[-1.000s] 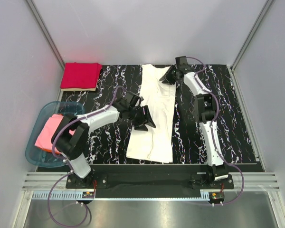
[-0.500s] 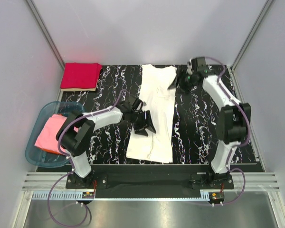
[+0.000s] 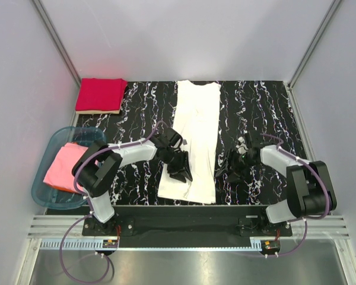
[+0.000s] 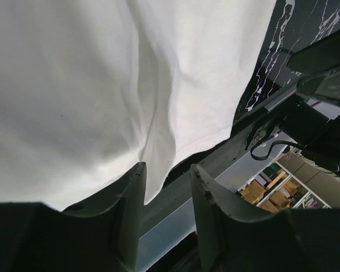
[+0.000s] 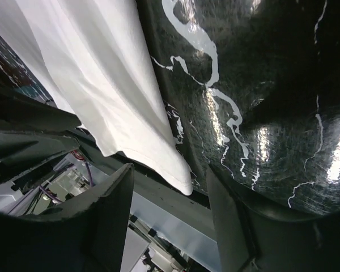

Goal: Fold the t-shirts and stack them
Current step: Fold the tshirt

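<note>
Only top view shows red shirt stack (image 3: 101, 94).

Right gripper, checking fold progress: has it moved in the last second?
Yes: the right gripper came from the white shirt's far end toward its near hem.

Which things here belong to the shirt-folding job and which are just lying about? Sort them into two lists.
Part of the job:
white shirt, folded into a long strip on the table
red shirt, folded, far left corner
pink shirt, in the blue tub
left claw
right claw

Just there:
table
metal rail along the near edge
</note>
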{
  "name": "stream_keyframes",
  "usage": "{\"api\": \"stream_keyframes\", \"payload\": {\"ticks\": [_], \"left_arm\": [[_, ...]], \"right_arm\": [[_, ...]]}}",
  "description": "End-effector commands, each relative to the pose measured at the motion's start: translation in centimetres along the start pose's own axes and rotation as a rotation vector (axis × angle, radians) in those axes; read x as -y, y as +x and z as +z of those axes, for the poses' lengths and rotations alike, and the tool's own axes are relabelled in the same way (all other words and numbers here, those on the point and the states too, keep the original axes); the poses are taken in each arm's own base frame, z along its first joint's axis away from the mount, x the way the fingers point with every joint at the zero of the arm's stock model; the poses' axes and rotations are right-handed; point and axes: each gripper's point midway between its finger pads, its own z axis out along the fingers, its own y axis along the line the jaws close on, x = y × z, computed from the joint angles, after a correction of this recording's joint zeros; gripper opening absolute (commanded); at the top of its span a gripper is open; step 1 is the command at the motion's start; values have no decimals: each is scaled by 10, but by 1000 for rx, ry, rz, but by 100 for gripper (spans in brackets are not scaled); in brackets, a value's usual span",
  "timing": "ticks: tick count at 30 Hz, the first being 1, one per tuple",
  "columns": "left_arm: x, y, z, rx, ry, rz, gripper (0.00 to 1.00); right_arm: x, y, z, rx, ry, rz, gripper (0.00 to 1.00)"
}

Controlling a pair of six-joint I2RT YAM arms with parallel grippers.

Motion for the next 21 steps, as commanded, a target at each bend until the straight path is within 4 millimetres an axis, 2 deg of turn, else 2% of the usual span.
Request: {"api": "stream_keyframes", "payload": {"ticks": [1,13,18,21], "left_arm": [[-8,9,2,-34,-16,-1,41],[-10,17,14,-72,-40,31,52],[-8,19,20,-80,-51,43,52],[-9,20,20,-79,-56,34,47]], "right_arm": [[-12,1,0,42,-96,-59,61],[-8,12,4,49,-129,-33,60],[-2,17,10,33,-132,-18,60],[0,19,13,23,-135,-9,60]]}}
